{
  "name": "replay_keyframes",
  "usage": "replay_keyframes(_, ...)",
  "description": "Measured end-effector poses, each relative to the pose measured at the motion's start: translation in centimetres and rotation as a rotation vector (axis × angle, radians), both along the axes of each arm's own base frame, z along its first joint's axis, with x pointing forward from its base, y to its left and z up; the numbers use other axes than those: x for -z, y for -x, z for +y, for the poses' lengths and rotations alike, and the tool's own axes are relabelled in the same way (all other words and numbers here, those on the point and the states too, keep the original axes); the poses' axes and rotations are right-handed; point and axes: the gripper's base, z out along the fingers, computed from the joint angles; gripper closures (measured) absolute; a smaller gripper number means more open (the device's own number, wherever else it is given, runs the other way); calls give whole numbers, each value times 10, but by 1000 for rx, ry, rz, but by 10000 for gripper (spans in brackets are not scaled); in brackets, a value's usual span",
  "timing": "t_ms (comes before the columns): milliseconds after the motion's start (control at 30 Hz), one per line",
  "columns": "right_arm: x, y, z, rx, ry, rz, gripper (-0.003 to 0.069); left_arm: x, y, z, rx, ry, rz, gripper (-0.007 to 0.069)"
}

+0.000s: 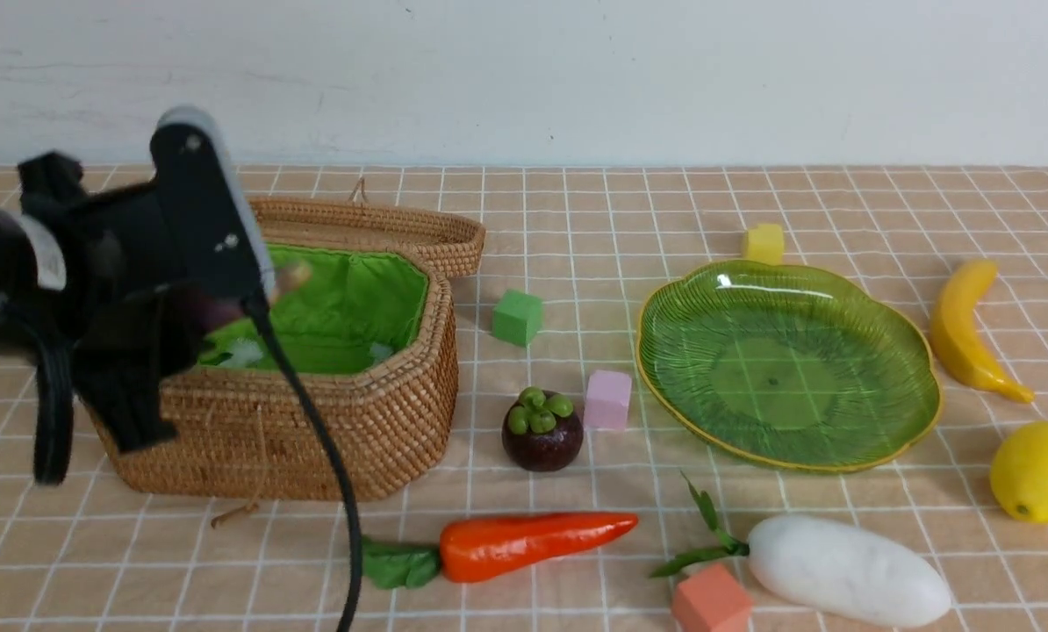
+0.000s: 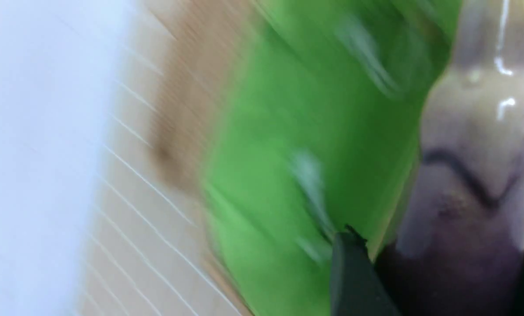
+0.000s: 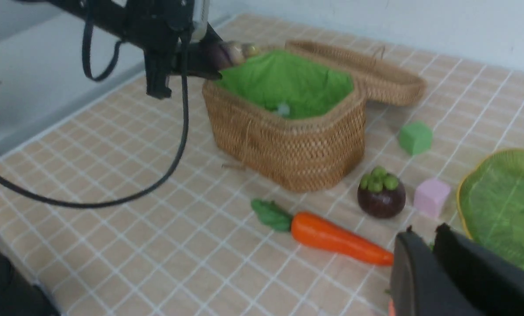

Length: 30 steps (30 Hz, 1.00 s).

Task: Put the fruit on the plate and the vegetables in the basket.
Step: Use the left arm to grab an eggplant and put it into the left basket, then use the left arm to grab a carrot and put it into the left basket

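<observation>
While the left gripper (image 1: 234,303) clamps the eggplant (image 2: 472,175), the basket (image 1: 384,412) sits just beneath, green lining (image 1: 348,307) exposed; right gripper (image 3: 426,235) state unclear.

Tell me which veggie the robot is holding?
The purple eggplant, in the left gripper over the basket's edge; the carrot and white radish lie on the tablecloth.

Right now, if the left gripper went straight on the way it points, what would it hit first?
Probably the green lining of the basket: the left gripper, shut on the eggplant, points into it, though depth is unclear.
</observation>
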Motion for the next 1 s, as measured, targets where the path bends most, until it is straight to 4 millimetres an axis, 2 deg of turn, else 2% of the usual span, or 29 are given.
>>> replay_keyframes(100, -4, -1, 1, 5, -51, -21, 570, 12, -24, -9, 32, -33, -20, 273)
replay_keyframes(133, -5, -1, 1, 3, -54, -20, 570, 14, -26, -9, 34, -37, -18, 273)
replay_keyframes(167, -6, 0, 1, -5, -72, -20, 569, 24, -37, -13, 40, -58, -8, 231)
replay_keyframes(233, -6, 1, 2, -17, -82, -15, 569, 39, -53, -17, 37, -72, -2, 99)
replay_keyframes(300, -5, 2, 3, -26, -77, -8, 568, 46, -61, -19, 24, -65, -5, 17)
replay_keyframes(367, -4, 2, 3, -37, -69, 1, 568, 50, -65, -20, 1, -52, -10, -27)
replay_keyframes(467, -3, 4, 4, -52, -61, 14, 568, 46, -64, -18, -60, 10, -15, -36)
replay_keyframes(533, -2, 5, 5, -62, -58, 30, 568, 36, -55, -19, -155, 137, -5, 2)
replay_keyframes(600, -2, 7, 4, -56, -52, 65, 568, 24, -42, -25, -227, 281, 19, 83)
replay_keyframes(667, 0, 9, 2, -29, -19, 137, 568, 10, -19, -47, -240, 441, 76, 228)
replay_keyframes(733, 1, 12, 0, -9, 4, 184, 568, 4, -1, -69, -196, 500, 142, 377)
replay_keyframes(767, 2, 12, -1, -6, 14, 192, 568, 4, 1, -72, -191, 504, 153, 393)
replay_keyframes(800, 3, 14, -2, 3, 36, 220, 568, 7, 14, -91, -152, 502, 233, 497)
replay_keyframes(833, 4, 15, -2, 5, 46, 233, 568, 11, 20, -101, -137, 491, 287, 557)
replay_keyframes(867, 5, 15, -3, 4, 52, 237, 568, 15, 24, -109, -128, 477, 330, 577)
replay_keyframes(900, 7, 17, -3, -3, 66, 261, 568, 27, 30, -126, -121, 429, 427, 626)
replay_keyframes(967, 8, 18, -2, -10, 74, 277, 568, 37, 33, -139, -120, 374, 503, 635)
replay_keyframes(1000, 10, 19, -2, -19, 82, 290, 568, 58, 28, -156, -125, 286, 573, 616)
